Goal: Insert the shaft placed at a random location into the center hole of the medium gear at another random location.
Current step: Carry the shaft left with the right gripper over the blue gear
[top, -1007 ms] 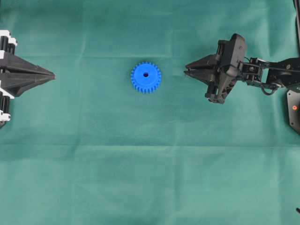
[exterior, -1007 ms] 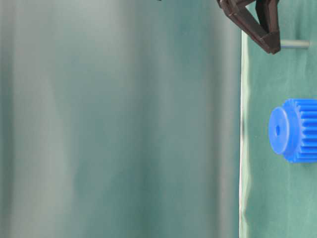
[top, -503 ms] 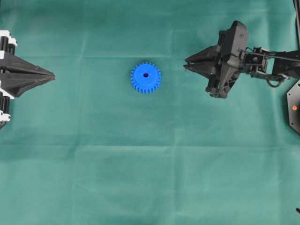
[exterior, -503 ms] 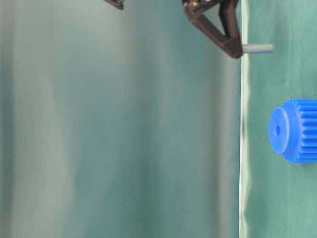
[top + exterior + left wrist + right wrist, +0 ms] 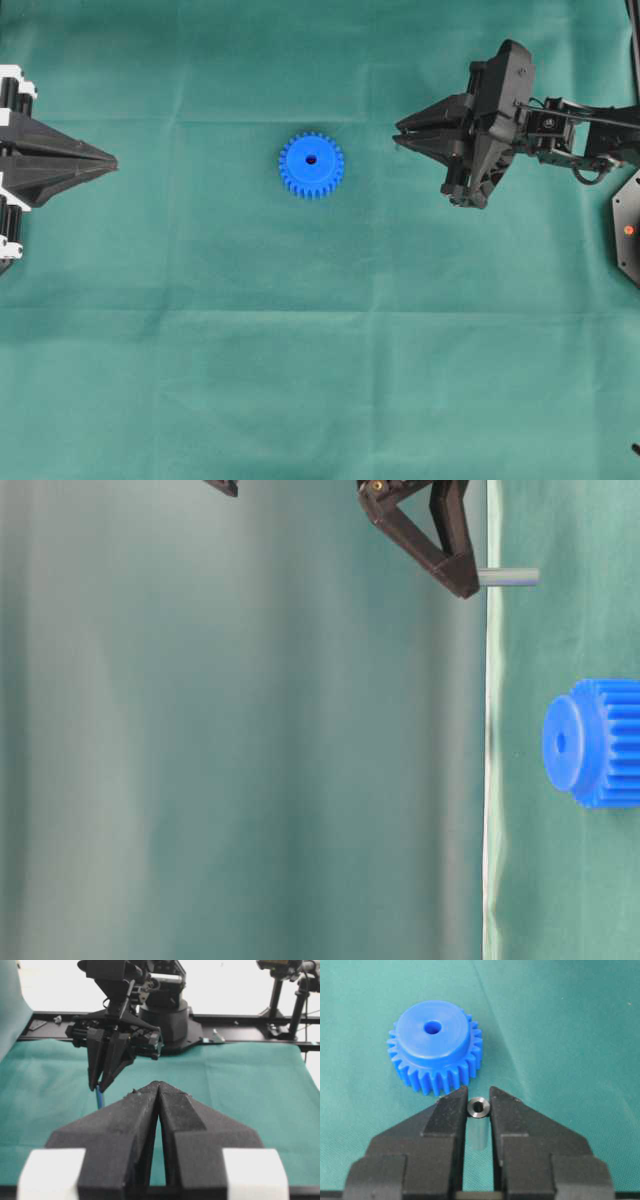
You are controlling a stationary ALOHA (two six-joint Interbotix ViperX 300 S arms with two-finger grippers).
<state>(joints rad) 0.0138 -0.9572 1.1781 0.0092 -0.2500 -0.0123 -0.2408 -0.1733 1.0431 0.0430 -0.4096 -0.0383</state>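
Note:
The blue medium gear (image 5: 311,165) lies flat on the green cloth, its dark center hole (image 5: 311,159) facing up; it also shows in the table-level view (image 5: 593,742) and the right wrist view (image 5: 434,1046). My right gripper (image 5: 397,136) is shut on the silver shaft (image 5: 479,1108), held upright between its fingertips above the cloth, to the right of the gear. The shaft sticks out below the tips in the table-level view (image 5: 508,577). My left gripper (image 5: 112,160) is shut and empty at the far left.
The green cloth (image 5: 320,350) covers the whole table. A black base plate with a red light (image 5: 628,230) sits at the right edge. The right arm's base and a black rail (image 5: 165,1015) stand at the far end in the left wrist view.
My right gripper has lifted the shaft off the cloth and risen a little; over the last half second it barely moved. The gear and left gripper have not moved.

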